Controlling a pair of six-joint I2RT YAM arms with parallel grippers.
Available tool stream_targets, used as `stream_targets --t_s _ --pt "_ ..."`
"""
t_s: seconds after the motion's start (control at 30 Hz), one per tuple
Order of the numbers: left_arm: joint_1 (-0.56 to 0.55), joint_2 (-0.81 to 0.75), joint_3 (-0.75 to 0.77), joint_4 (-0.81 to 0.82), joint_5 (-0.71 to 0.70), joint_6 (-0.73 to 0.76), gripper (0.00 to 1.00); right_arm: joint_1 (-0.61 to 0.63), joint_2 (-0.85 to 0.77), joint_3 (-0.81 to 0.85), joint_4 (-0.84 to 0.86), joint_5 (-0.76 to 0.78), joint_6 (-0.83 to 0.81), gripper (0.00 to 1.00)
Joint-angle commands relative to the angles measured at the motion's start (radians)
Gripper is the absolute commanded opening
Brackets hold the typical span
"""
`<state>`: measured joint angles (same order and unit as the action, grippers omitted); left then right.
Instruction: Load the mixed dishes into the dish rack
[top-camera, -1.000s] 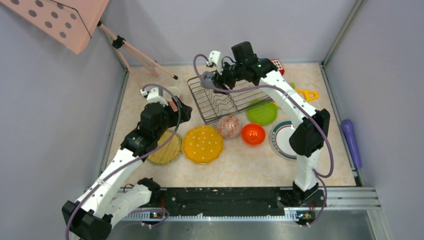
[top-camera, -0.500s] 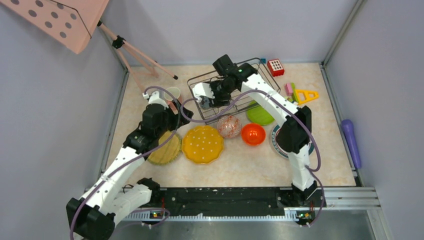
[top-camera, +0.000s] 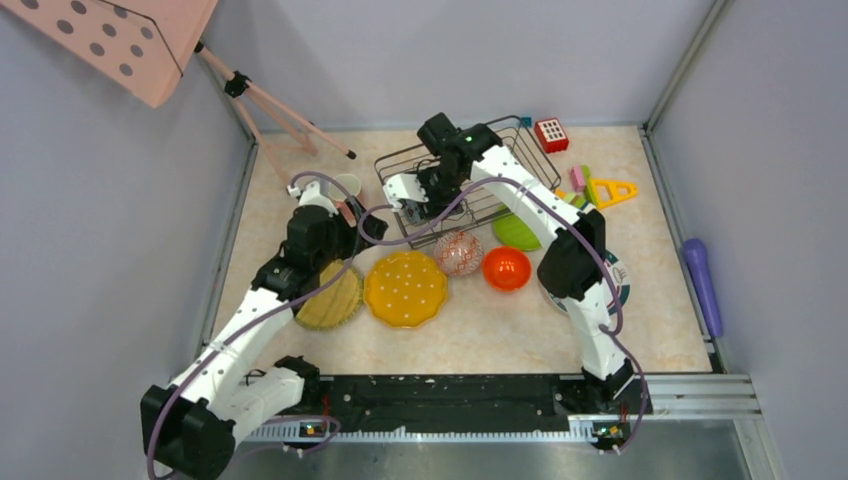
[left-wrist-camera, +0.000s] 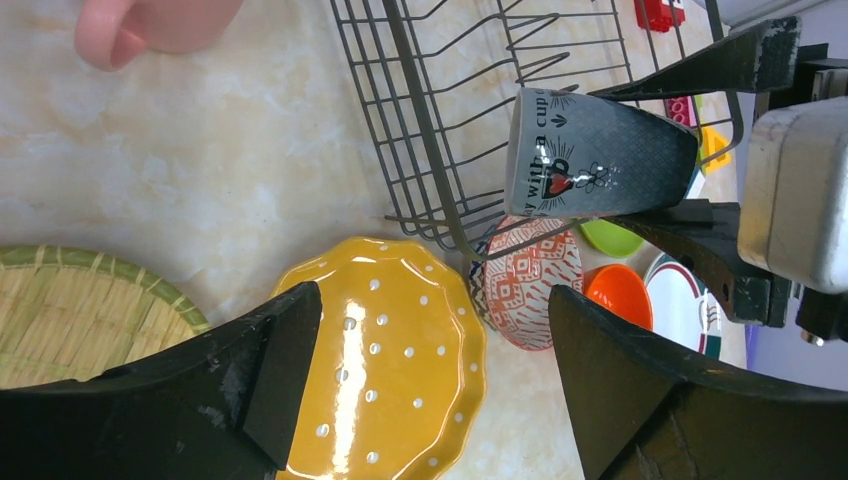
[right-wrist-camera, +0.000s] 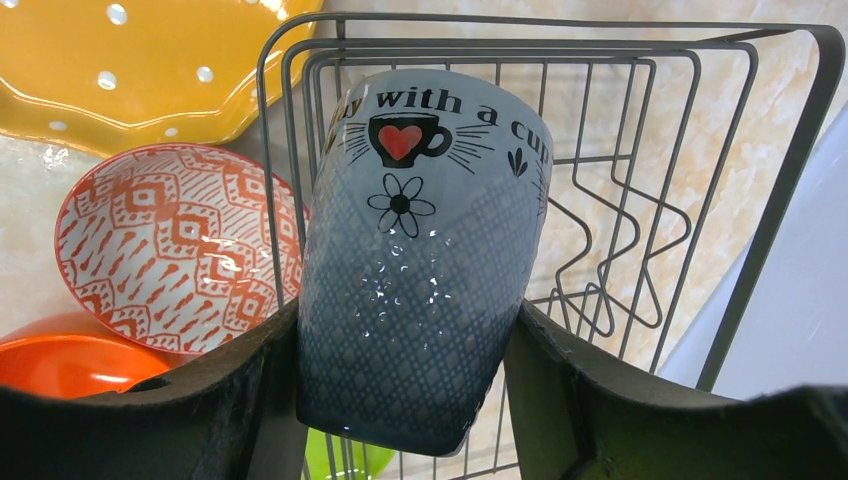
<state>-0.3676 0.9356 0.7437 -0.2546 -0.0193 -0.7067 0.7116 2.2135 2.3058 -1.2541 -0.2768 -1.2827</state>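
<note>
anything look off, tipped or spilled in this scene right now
Nothing spilled or broken shows. The only thing askew is the grey mug, tipped sideways over one end of the dish rack, simply because the right pincer grips it there.

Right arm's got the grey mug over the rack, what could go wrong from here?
The grey printed ceramic mug, pinched in the right gripper, hangs tilted by the corner rim of the dark wire dish rack; it may catch the wires or tip on release. A slip could drop it onto the orange-patterned bowl beside that corner. The open left gripper hovers nearby, so the arms might clash.
</note>
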Motion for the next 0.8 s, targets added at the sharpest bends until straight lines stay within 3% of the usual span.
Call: stream_targets --t_s 0.0,0.13,0.27,0.5,0.77 --pt "0.019 0.047 0.017 0.110 0.078 -0.024 0.89 0.003 -0.058 0.019 0.020 -0.013 -0.008 0.00" --pt "0.088 0.106 0.025 0.207 0.251 -0.129 0.85 0.001 -0.104 -0.024 0.055 -0.026 -0.001 0.00" --pt "0.161 0.155 0.020 0.354 0.427 -0.252 0.82 -0.011 -0.215 -0.188 0.169 -0.091 0.007 0.00" --pt "0.200 0.195 0.012 0.528 0.645 -0.354 0.88 -0.030 -0.349 -0.294 0.214 -0.257 -0.004 0.00" --pt "0.200 0.248 -0.012 0.676 0.870 -0.482 0.68 -0.036 -0.380 -0.302 0.169 -0.342 -0.028 0.00"
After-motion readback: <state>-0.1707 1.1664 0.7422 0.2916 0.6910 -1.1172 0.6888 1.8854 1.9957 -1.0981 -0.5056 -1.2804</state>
